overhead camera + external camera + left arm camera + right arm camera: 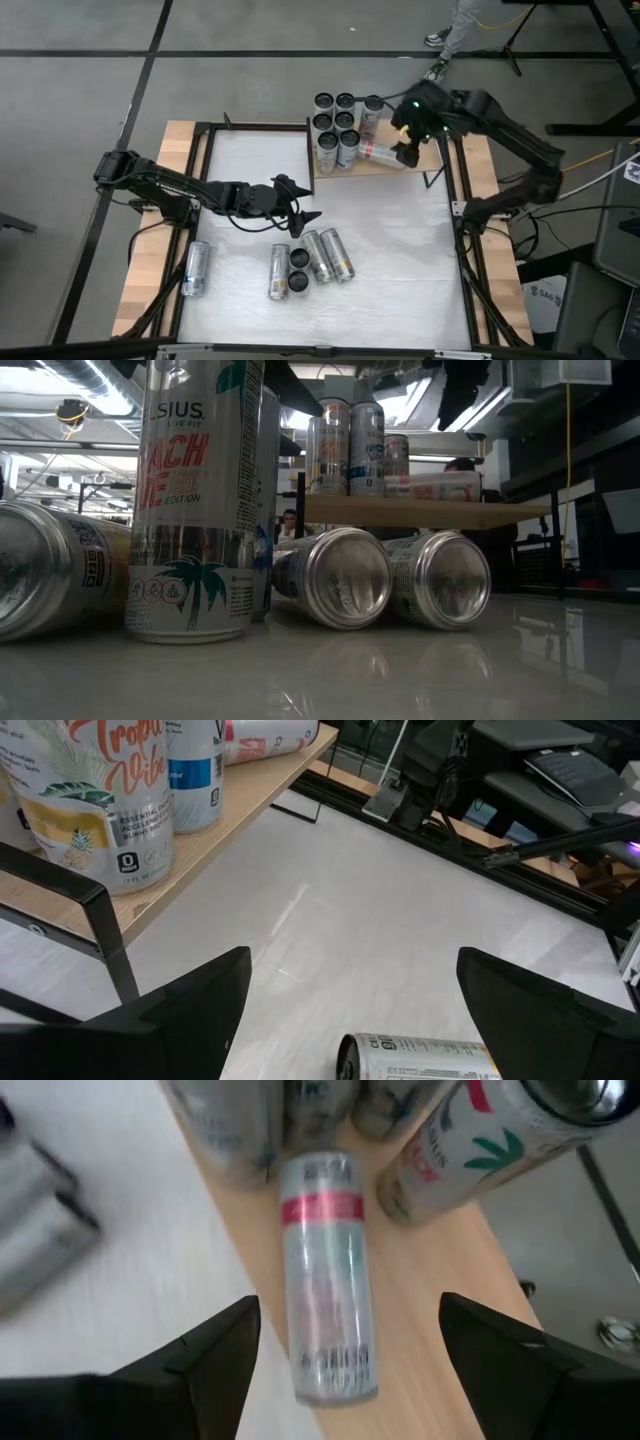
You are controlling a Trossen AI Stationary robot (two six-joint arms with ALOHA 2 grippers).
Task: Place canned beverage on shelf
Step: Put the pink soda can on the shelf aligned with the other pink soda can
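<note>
Legible can markings

Upright can [195,500] nearest the low camera: "LSIUS", "EDITION". Can [95,795] on the shelf [250,790]: "Vibe", "ESSENTIAL".

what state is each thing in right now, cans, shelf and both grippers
pale wooden shelf with black posts: holds a cluster of upright cans
red-banded silver can: lying on its side on the shelf
silver cans on the white table: several lying flat, two upright
lone silver can: lying by the left edge
right gripper: open, over the fallen can, not gripping
left gripper: open, empty, above the table
</note>
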